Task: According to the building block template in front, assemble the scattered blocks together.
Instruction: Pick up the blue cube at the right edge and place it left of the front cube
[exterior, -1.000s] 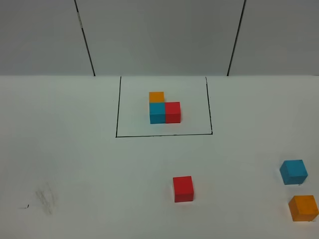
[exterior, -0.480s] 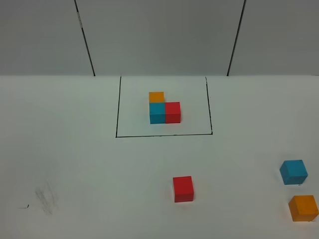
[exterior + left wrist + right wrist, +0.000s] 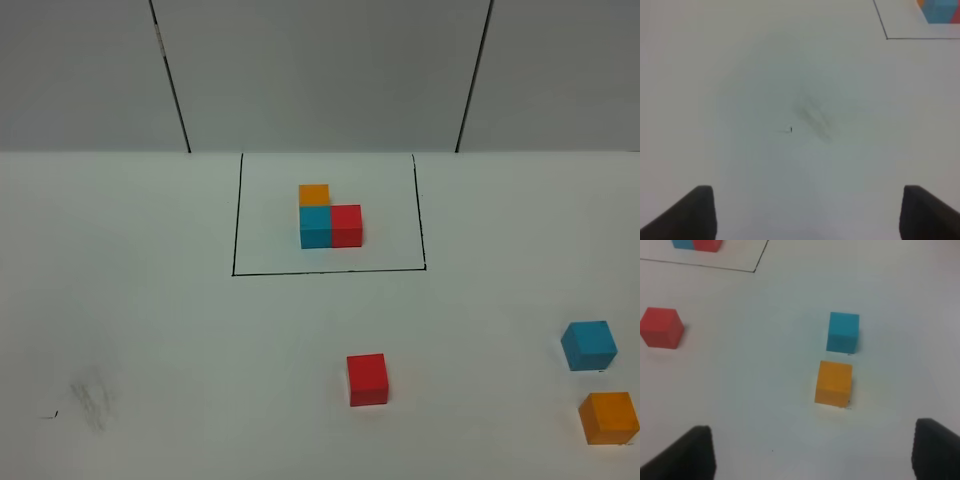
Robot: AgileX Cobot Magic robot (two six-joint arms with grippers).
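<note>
The template point(image 3: 330, 220) is a small joined L of orange, blue and red cubes inside a thin black rectangle line point(image 3: 328, 270) at the back middle. The scattered red cube point(image 3: 368, 379) sits alone in front of it. The scattered blue cube point(image 3: 589, 345) and orange cube point(image 3: 609, 417) lie apart at the right edge. In the right wrist view the open, empty right gripper point(image 3: 812, 455) is short of the orange cube point(image 3: 833, 382), with the blue cube point(image 3: 843, 331) beyond and the red cube point(image 3: 660, 327) off to the side. The left gripper point(image 3: 807, 215) is open and empty over bare table. Neither gripper shows in the high view.
A faint grey smudge point(image 3: 92, 400) marks the white table at the front left; it also shows in the left wrist view point(image 3: 812, 117). A corner of the template point(image 3: 940, 10) shows at that view's edge. A grey panelled wall point(image 3: 320, 70) stands behind the table.
</note>
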